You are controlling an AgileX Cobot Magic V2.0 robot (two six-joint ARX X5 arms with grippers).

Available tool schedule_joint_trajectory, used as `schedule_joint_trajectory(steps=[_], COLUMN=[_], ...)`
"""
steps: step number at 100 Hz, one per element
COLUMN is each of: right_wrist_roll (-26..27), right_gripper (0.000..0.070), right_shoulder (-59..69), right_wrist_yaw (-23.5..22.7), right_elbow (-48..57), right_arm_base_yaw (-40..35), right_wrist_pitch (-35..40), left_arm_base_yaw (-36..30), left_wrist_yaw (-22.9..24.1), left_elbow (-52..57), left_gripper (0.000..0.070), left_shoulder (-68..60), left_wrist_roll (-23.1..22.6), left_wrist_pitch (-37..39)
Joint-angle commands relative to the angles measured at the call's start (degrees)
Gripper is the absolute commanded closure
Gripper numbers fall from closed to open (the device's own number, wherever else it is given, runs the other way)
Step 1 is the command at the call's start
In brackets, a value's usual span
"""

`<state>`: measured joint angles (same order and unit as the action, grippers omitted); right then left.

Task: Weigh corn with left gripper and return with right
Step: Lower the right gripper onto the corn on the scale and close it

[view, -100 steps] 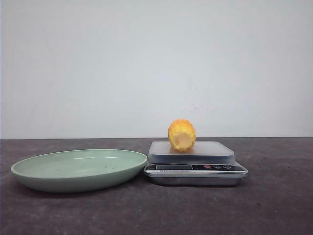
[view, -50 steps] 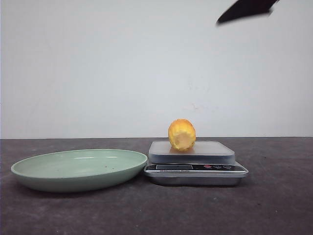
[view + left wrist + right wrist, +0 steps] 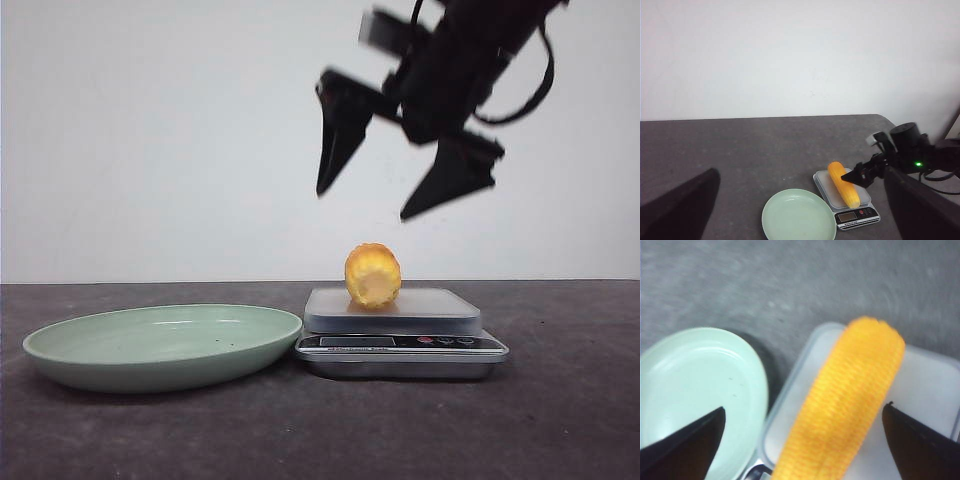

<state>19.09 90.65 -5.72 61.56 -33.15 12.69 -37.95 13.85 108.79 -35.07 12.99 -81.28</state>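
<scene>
The corn (image 3: 372,275) lies on the platform of the silver kitchen scale (image 3: 400,345), its paler cut end toward the front camera. My right gripper (image 3: 363,203) is open and hangs a short way above the corn, one finger to each side. In the right wrist view the corn (image 3: 840,405) lies between the two spread fingertips of the right gripper (image 3: 803,409), not touched. My left gripper (image 3: 801,171) is open and empty, high and far back from the corn (image 3: 843,184). It does not show in the front view.
A pale green plate (image 3: 160,345) sits on the dark table just left of the scale, almost touching it. It also shows in the left wrist view (image 3: 799,216) and the right wrist view (image 3: 695,385). A white wall stands behind.
My right arm has come down from the top right edge of the front view to just above the corn, fingers spread. The corn, scale and plate have not moved.
</scene>
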Motion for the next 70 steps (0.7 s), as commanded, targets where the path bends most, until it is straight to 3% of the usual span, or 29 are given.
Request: schedule_joint_trajectory(steps=[1,18,34,70], right_wrist_roll=[3.1,4.6,4.9,8.4], right_gripper=[0.0086,0.0094,0.0250,0.0251], right_shoulder=[1.7,3.9,5.4,8.3], right_wrist_yaw=[0.3,1.5,1.7,2.4], right_elbow=[0.7,0.8,0.8,0.8], right_arm_base_yaw=[-0.4,-0.4,-0.4,0.0], right_wrist_pitch=[-0.7,-0.6,-0.3,2.3], left_arm_base_yaw=[-0.4,-0.4,-0.4,-0.4], left_wrist_yaw=[0.3,1.1,2.9,2.9], left_elbow=[1.0,1.0,1.0,1.0], left_gripper=[0.0075,0.0075,0.0075,0.0075], left_shoulder=[-0.5,-0.5,-0.5,-0.5], left_wrist_roll=[-0.7,-1.4,-2.2,-1.4], left_wrist_pitch=[-1.5,-1.5,-1.4,-1.4])
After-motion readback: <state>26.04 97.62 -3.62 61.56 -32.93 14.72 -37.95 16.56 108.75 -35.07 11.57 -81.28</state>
